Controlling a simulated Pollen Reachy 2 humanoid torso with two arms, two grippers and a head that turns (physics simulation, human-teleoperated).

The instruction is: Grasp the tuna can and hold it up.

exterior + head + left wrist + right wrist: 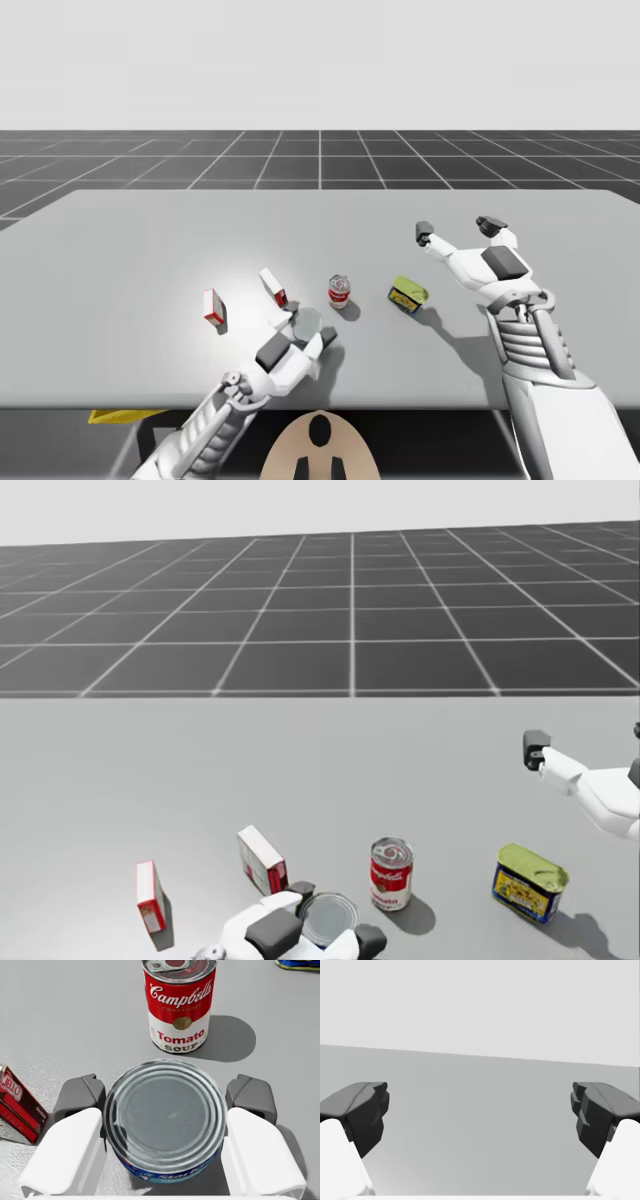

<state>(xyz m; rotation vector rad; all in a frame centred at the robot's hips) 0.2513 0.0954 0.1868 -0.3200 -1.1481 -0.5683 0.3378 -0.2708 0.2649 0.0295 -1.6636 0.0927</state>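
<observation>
The tuna can (165, 1115), a low round tin with a silver lid and a blue side, sits between the fingers of my left gripper (165, 1097), and both pads press its sides. It lies near the table's front edge in the high view, where the tuna can (305, 323) is in my left gripper (308, 330). The head view shows the tuna can (328, 918) in the left gripper (335, 915) too. My right gripper (457, 229) hovers open above the table at the right, away from the can, with nothing between its fingers (367, 1110).
A red-and-white soup can (340, 292) stands just ahead of the tuna can. A yellow-green and blue rectangular tin (408, 295) lies to its right, below my right gripper. Two small red boxes (214, 307) (273, 287) stand at the left. The far half of the table (320, 220) is bare.
</observation>
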